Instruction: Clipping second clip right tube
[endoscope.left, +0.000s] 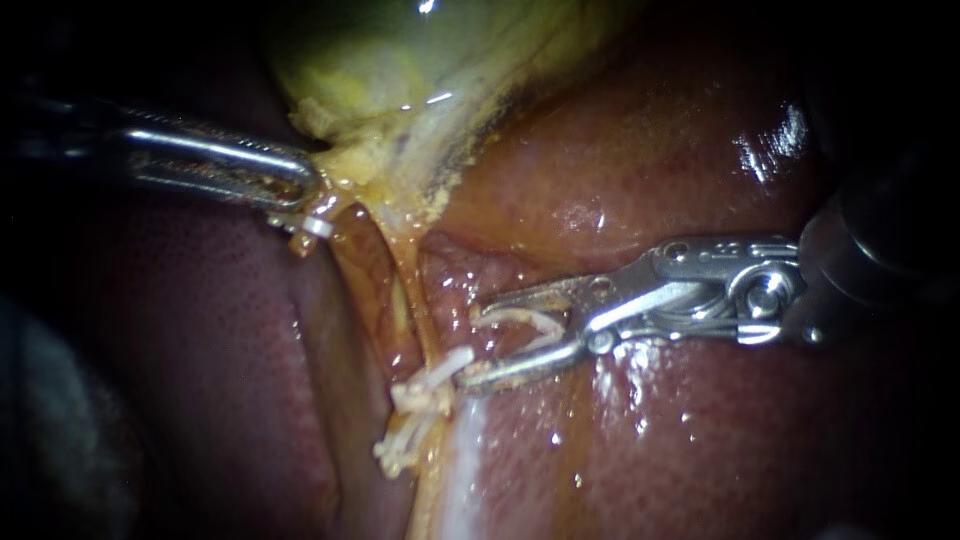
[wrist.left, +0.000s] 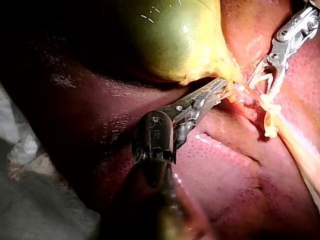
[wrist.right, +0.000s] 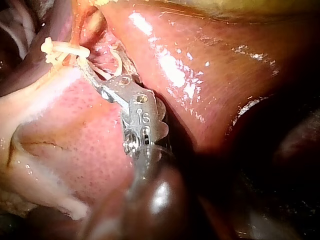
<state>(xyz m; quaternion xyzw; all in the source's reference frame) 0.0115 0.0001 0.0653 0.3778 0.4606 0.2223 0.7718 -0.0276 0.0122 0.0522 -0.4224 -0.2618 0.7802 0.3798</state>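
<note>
The right instrument held a loose clip between its spread jaws, just beside the tube, above a fitted clip. The left instrument pinched the gallbladder.

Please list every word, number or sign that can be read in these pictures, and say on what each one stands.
"IS" can be read.
Right instrument: a small stamped mark near its hinge, "IS".
Left instrument, shut on the gallbladder: no text.
Clip in the right jaws, liver: no text.
</note>
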